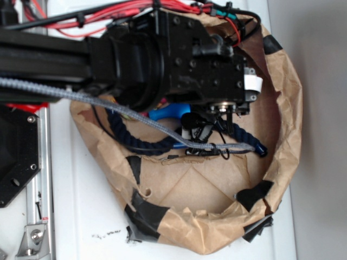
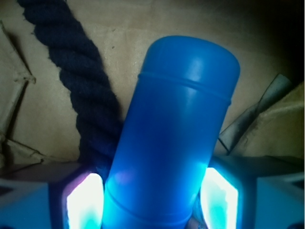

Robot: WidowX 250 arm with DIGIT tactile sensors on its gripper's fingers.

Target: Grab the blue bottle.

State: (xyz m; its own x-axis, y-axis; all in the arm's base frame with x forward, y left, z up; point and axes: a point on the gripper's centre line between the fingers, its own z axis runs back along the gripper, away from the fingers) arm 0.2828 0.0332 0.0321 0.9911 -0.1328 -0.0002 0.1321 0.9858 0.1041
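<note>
Blue bottle (image 2: 174, 138) fills the wrist view, lying in the paper bag (image 1: 282, 162) beside the navy rope (image 2: 81, 81), pincer (image 2: 152, 202) pinching its lower body; smooth, light, probably slippery plastic, so grip mid-body squarely.

The blue bottle (image 2: 174, 138) lies inside the paper-lined basket (image 1: 287, 108), between the gripper's (image 2: 151, 202) two fingers (image 2: 217, 200), its rounded end pointing away from the wrist camera. The twisted rope (image 2: 86, 102) lies on the paper floor just left of the bottle, touching its side. In the exterior view the arm (image 1: 162, 59) covers the basket's upper part.
</note>
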